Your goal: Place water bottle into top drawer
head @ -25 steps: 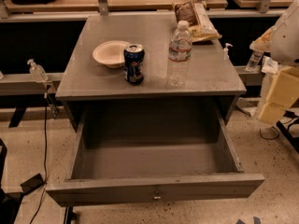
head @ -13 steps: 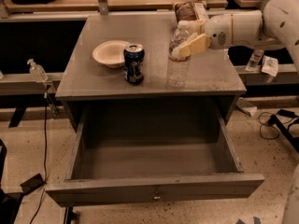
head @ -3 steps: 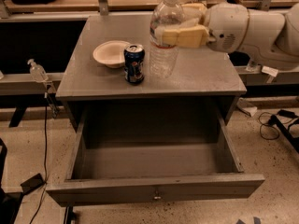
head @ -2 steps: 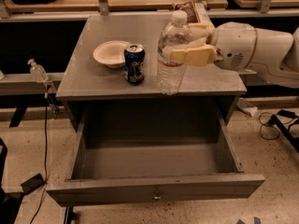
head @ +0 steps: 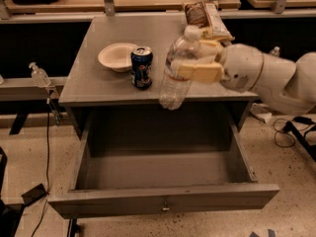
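A grey cabinet [head: 94, 85] stands on a speckled floor, with a bowl [head: 117, 57], a soda can [head: 141, 67] and a snack bag [head: 205, 19] on top. The gripper [head: 193, 59] reaches in from the right, its fingers clamped on the water bottle [head: 177, 75] at mid-body. The bottle hangs in the air at the cabinet's front edge, nearly upright, cap leaning back and to the right. The open top drawer [head: 123, 202] lies below and forward of its base, so the move is likely down and forward.
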You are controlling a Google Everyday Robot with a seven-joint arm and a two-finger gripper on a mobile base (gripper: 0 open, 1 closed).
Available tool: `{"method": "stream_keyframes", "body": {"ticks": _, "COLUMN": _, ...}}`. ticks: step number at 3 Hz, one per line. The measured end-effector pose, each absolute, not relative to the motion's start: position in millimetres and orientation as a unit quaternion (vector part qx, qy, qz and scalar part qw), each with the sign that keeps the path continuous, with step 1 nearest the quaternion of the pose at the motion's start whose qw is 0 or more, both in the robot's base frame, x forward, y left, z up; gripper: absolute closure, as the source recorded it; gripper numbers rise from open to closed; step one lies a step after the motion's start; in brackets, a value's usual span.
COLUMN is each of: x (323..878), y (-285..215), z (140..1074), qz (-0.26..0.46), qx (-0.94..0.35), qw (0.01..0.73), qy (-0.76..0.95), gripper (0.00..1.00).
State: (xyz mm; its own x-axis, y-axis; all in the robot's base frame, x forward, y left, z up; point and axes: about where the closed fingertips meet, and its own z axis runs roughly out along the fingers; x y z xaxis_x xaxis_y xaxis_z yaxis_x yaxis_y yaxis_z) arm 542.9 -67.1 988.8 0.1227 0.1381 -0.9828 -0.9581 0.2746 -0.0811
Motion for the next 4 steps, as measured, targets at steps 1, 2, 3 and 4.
{"method": "stream_keyframes", "body": {"ticks": 1, "x": 525.0, "y": -44.1, "z": 942.5, "qz": 0.481, "qx": -0.400, "qw": 0.611, "qy": 0.486, "gripper": 1.00}}
{"method": "stream_keyframes", "body": {"ticks": 2, "x": 503.6, "y": -23.7, "z": 898.6, "qz": 0.505, "qx": -0.429, "qw": 0.562, "qy": 0.495, "gripper": 1.00}}
{"method": "stream_keyframes", "body": {"ticks": 3, "x": 503.6, "y": -23.7, "z": 898.6, "qz": 0.505, "qx": -0.429, "qw": 0.562, "qy": 0.495, "gripper": 1.00}}
{"method": "stream_keyframes", "body": {"ticks": 4, "x": 501.9, "y": -11.9, "z": 893.2, "qz": 0.503, "qx": -0.448, "qw": 0.557, "qy": 0.486, "gripper": 1.00}}
